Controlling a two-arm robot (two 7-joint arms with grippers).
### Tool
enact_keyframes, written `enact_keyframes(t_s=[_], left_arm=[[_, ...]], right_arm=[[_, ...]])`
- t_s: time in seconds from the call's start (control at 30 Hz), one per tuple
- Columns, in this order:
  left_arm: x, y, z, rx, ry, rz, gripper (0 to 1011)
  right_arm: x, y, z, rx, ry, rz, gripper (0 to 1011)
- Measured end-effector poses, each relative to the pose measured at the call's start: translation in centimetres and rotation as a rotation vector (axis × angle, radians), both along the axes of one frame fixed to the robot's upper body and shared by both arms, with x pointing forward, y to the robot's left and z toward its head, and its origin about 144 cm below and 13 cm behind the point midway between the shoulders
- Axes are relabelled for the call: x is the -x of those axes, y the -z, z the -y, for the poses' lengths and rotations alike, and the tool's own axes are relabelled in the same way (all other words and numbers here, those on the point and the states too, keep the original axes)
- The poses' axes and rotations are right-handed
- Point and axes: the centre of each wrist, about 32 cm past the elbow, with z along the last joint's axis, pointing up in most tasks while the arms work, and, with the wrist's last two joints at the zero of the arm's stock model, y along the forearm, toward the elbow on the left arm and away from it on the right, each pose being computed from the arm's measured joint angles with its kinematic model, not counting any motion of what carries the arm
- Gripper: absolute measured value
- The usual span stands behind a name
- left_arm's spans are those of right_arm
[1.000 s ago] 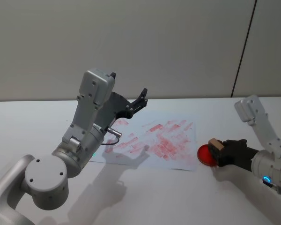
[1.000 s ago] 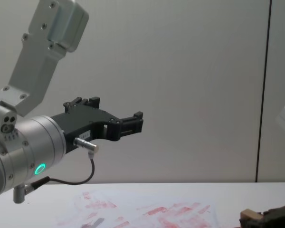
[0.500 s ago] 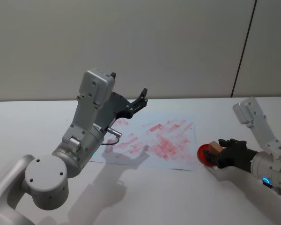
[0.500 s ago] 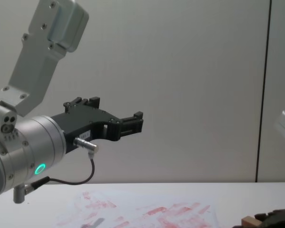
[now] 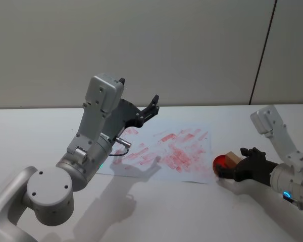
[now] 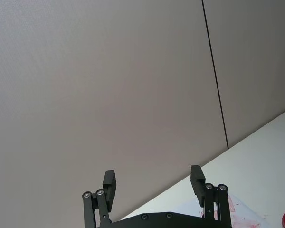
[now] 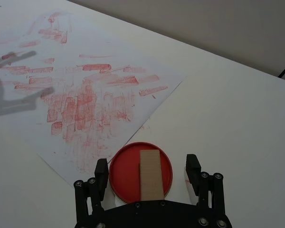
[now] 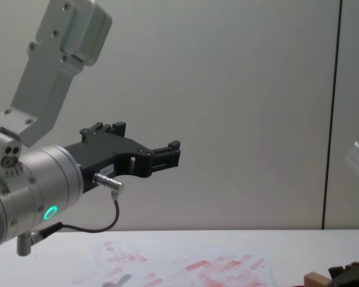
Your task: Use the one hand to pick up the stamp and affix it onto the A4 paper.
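Stamp [image 7: 151, 173] lies flat on the red ink pad [image 7: 125, 173], just off the corner of the A4 paper [image 7: 85, 95] on the white worktop [image 7: 237, 123]. I see my right hand [image 7: 147, 170] spread wide either side, gripping nothing. My left hand [image 5: 152, 104] hangs raised above the paper, fingers apart, empty.
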Motion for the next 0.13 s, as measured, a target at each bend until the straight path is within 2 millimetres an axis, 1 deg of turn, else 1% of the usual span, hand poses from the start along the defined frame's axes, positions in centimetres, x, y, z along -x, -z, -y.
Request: enact_keyframes(t_s=[0.13], left_arm=[[0.0, 0.0, 0.0, 0.0, 0.0, 0.0, 1001]], right_arm=[[-0.01, 0.01, 0.0, 0.001, 0.0, 0.0, 1003]])
